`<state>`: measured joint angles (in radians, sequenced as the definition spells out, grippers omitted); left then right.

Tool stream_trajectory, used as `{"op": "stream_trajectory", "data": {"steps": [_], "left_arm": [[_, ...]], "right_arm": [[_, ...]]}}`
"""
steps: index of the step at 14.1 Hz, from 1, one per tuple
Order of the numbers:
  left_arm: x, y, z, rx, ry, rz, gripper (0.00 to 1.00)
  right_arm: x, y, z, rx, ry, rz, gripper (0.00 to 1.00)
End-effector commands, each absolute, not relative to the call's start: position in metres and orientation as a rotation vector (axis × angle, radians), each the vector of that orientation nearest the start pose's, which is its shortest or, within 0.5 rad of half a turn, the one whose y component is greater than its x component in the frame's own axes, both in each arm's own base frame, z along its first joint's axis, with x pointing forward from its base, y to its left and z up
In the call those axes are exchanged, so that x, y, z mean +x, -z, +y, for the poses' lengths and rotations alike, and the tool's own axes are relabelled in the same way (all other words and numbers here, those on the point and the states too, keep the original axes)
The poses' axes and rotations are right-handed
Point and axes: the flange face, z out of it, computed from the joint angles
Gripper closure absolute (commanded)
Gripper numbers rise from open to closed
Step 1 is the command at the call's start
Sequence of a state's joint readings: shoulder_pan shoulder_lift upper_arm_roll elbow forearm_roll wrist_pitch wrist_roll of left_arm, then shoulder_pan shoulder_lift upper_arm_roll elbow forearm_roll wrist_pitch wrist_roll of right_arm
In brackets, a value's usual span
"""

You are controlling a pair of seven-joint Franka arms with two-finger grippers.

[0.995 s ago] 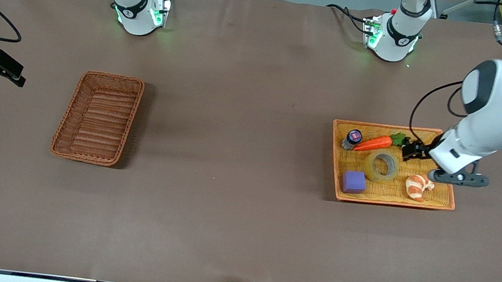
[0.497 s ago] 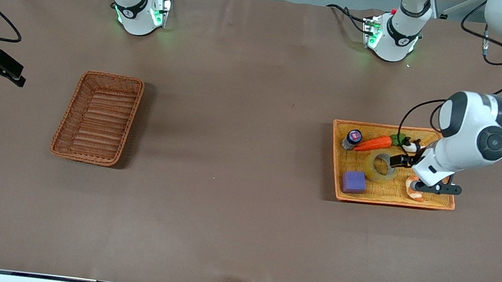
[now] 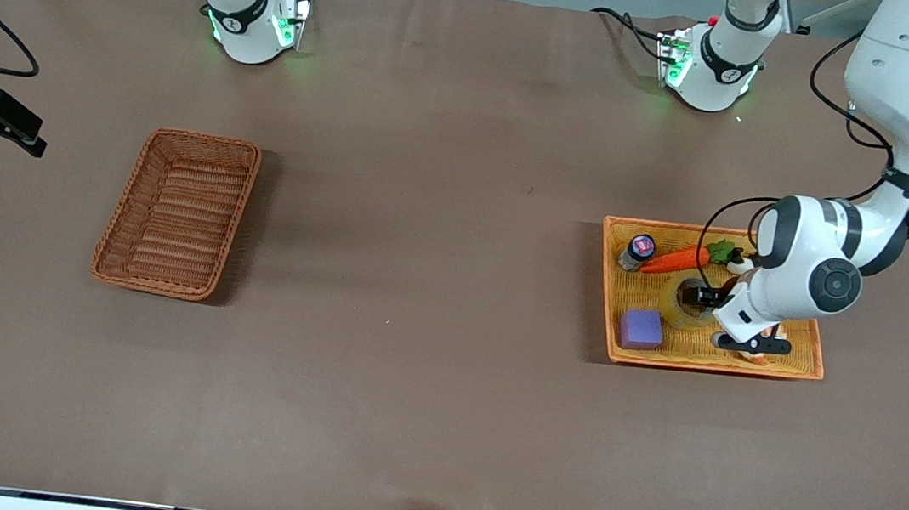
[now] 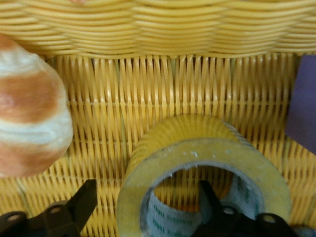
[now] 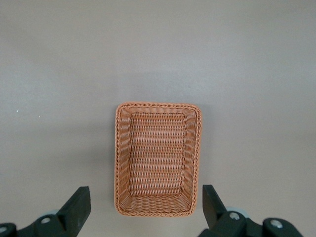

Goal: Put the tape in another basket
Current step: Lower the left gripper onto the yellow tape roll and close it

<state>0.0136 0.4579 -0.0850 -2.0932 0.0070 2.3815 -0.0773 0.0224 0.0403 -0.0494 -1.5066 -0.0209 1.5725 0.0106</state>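
The tape (image 3: pixel 672 306), a yellowish ring, lies flat in the yellow basket (image 3: pixel 607 283) with the orange rim. My left gripper (image 3: pixel 702 297) is down in that basket, open. In the left wrist view the left gripper (image 4: pixel 147 192) straddles the tape's (image 4: pixel 197 148) wall, one finger inside the hole and one outside. The jaws are not closed on it. The dark reddish-brown basket (image 3: pixel 177 213) stands empty toward the right arm's end. My right gripper (image 5: pixel 145 195) hangs open high over that basket (image 5: pixel 158 158); it is at the far left edge of the front view.
In the yellow basket (image 4: pixel 197 29) are also a carrot (image 3: pixel 675 260), a small bottle (image 3: pixel 639 252), a purple block (image 3: pixel 640 328) and a striped orange-white toy (image 4: pixel 29 128) close beside the tape. Brown table lies between the two baskets.
My left arm has come down and moved from the yellow basket's end over the tape, so its open fingers now straddle the ring's wall. The right arm has not moved.
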Motion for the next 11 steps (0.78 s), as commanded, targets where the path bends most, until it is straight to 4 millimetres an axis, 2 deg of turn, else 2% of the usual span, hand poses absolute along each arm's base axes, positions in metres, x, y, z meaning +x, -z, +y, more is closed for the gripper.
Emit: {"op": "stream_trajectory", "data": {"steps": [1, 3, 5, 8, 10, 11], "left_arm": [[0.559, -0.194, -0.037, -3.151, -0.223, -0.015, 0.88], [0.558, -0.197, -0.037, -3.151, -0.218, -0.017, 0.97], [0.56, -0.214, -0.036, -3.151, -0.191, -0.019, 1.0], [0.564, -0.265, -0.03, -3.147, -0.157, -0.035, 1.0], [0.568, -0.309, -0.037, -3.149, -0.096, -0.026, 1.0], [0.57, -0.326, -0.053, -3.15, -0.118, 0.007, 1.0]], "right_arm": [[0.567, -0.632, -0.018, -3.171, 0.034, 0.049, 0.0], [0.567, -0.632, -0.017, -3.171, 0.034, 0.047, 0.0], [0.567, -0.632, -0.018, -3.169, 0.034, 0.049, 0.0], [0.567, -0.632, -0.018, -3.169, 0.036, 0.049, 0.0], [0.567, -0.633, -0.018, -3.171, 0.038, 0.049, 0.0], [0.567, -0.632, -0.018, -3.169, 0.036, 0.049, 0.0]]}}
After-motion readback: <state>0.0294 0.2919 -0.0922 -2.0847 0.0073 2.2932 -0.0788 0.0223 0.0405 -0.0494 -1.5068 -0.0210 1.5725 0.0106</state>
